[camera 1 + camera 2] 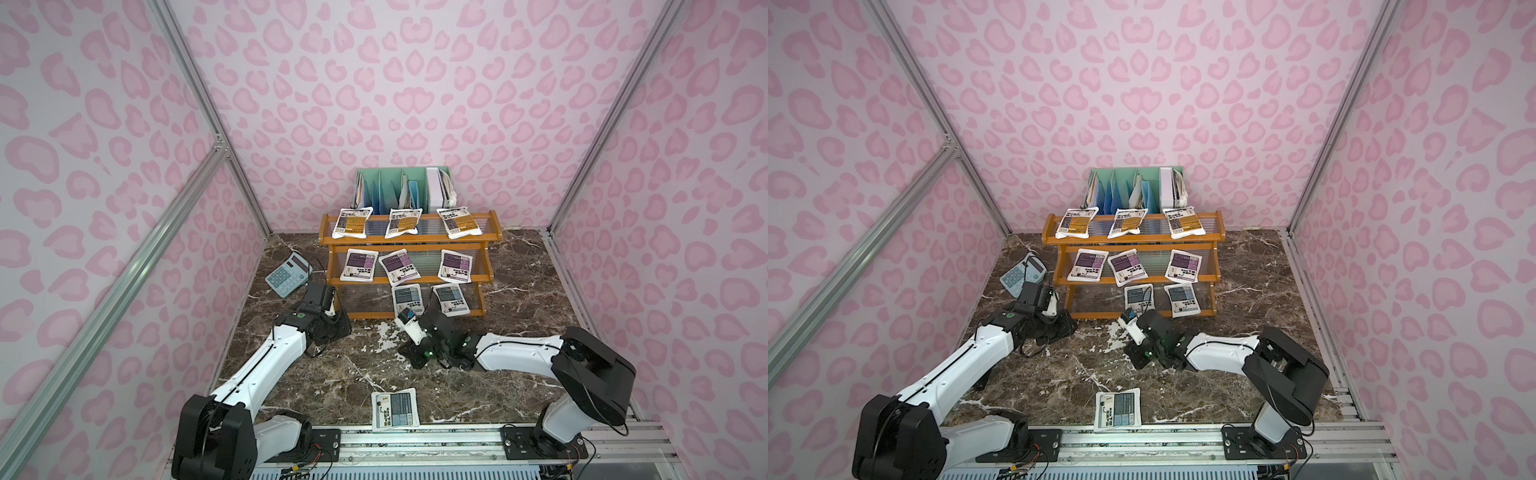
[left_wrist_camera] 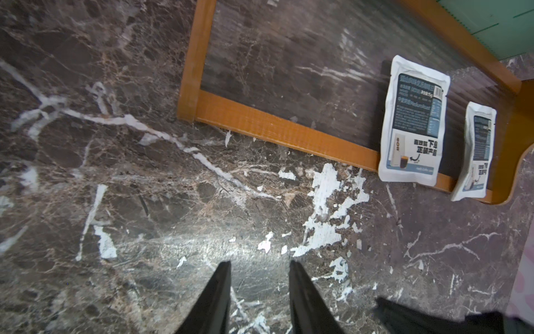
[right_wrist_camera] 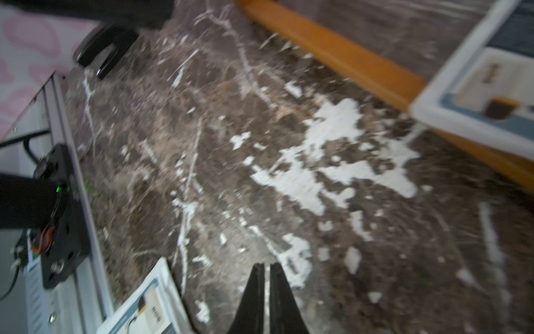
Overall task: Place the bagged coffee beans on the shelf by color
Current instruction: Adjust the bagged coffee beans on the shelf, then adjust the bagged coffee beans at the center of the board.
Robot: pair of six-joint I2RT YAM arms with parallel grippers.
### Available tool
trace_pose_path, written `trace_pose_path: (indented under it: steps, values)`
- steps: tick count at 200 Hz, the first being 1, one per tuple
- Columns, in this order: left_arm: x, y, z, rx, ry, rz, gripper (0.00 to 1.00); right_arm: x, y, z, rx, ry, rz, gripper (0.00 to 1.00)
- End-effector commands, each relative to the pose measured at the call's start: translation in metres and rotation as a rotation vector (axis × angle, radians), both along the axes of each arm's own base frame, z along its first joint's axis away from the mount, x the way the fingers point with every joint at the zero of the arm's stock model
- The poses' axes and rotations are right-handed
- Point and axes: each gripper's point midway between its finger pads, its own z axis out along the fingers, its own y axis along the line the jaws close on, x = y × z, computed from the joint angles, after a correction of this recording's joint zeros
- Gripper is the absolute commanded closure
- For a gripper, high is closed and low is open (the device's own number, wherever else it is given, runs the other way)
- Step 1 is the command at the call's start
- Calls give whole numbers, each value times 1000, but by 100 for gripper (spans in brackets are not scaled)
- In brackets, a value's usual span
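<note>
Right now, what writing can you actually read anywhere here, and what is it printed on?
"Medium Roast": grey-blue pouch nearest the left wrist camera, on the lowest tier of the shelf.
"下单 正装产品": same pouch, lower down.
Other pouches, including the loose pouch on the tabletop, and the calculator keys: too small or blurred to read.

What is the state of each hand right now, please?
Left hand: open, holding nothing.
Right hand: closed, holding nothing.
</note>
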Motion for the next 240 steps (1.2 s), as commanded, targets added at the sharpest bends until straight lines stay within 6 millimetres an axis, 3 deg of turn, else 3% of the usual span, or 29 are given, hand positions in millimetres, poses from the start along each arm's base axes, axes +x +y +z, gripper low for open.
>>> trace_pose_path:
  steps: [1, 39, 82, 108, 132, 154, 172, 197, 240]
  values:
    - [0, 2, -1, 16, 9, 2, 63, -52, -29, -29, -231, 54, 196, 90]
    - [-2, -3, 0, 6, 11, -14, 63, -106, -46, -48, -347, 195, 334, 93]
    - [-10, -17, 0, 45, 8, -105, 63, -121, -58, -70, -421, 244, 359, 93]
    - [-13, -28, -2, 57, 26, -182, 63, -101, -60, -85, -471, 191, 326, 93]
    - [-14, -42, -7, 53, 59, -257, 63, -51, -57, -87, -485, 118, 232, 93]
    - [-16, -51, -15, 64, 109, -301, 64, 7, -49, -71, -442, 35, 118, 93]
    - [-15, -55, -19, 65, 132, -320, 64, 37, -38, -49, -390, -19, 76, 93]
    - [-14, -57, -21, 68, 151, -336, 64, 41, -28, -26, -330, -51, 90, 93]
    - [-20, -62, -28, 58, 214, -381, 61, 0, -30, -19, -276, 46, 137, 93]
